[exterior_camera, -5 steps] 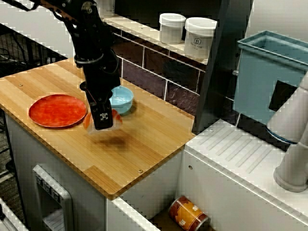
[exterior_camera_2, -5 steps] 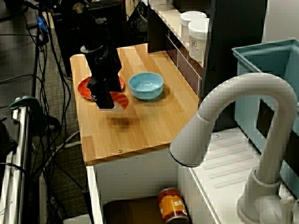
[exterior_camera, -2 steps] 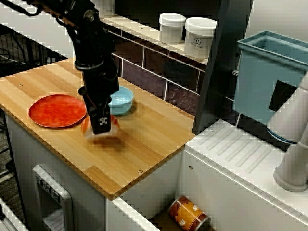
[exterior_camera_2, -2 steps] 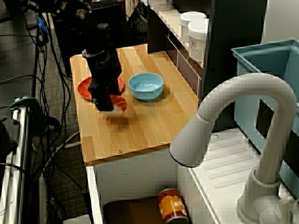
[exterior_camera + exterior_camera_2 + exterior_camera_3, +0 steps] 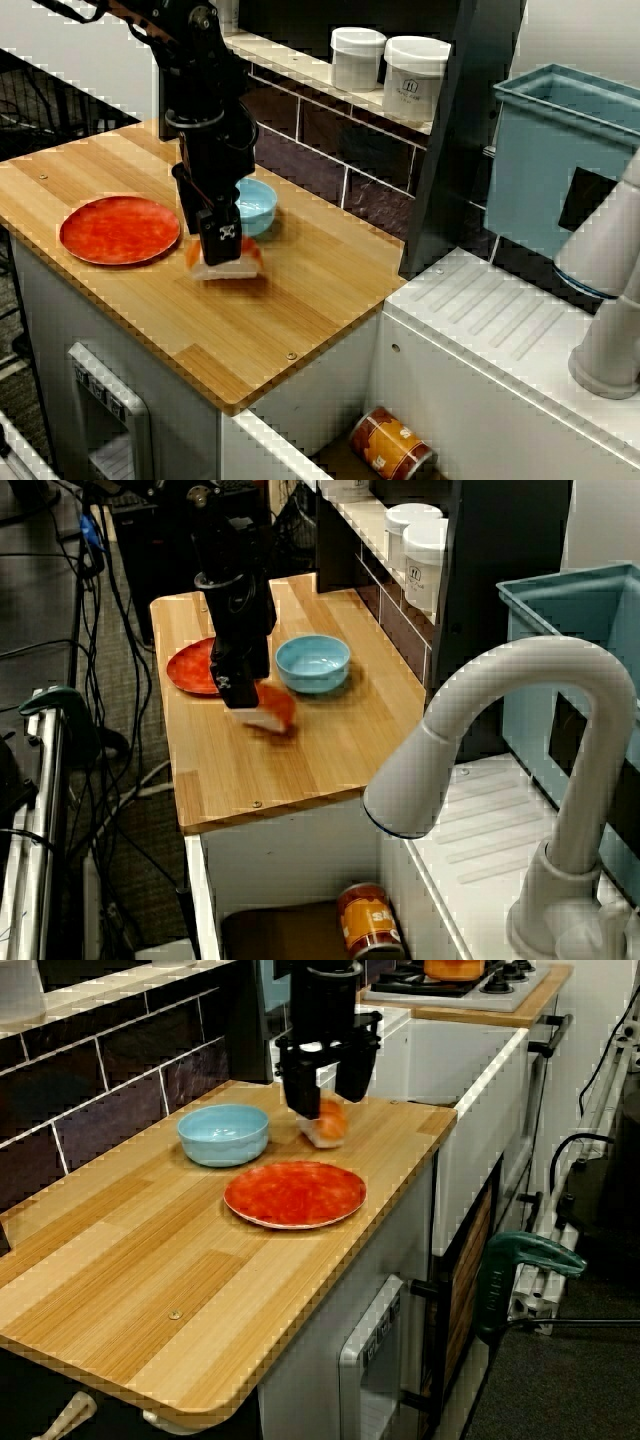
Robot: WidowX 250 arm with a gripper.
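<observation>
Gripper (image 5: 222,250) clamped on orange-and-white piece (image 5: 230,267). Piece looks seated mid-board on wooden counter (image 5: 310,300), just beside blue bowl (image 5: 258,205). Red plate (image 5: 118,228) near front edge.

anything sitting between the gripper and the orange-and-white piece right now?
Nothing visible. The gripper is right over the orange-and-white piece, which sits on the wooden counter, with a finger on either side of it. The blue bowl and red plate lie off to the sides. Whether the jaws clamp it is unclear.
</observation>
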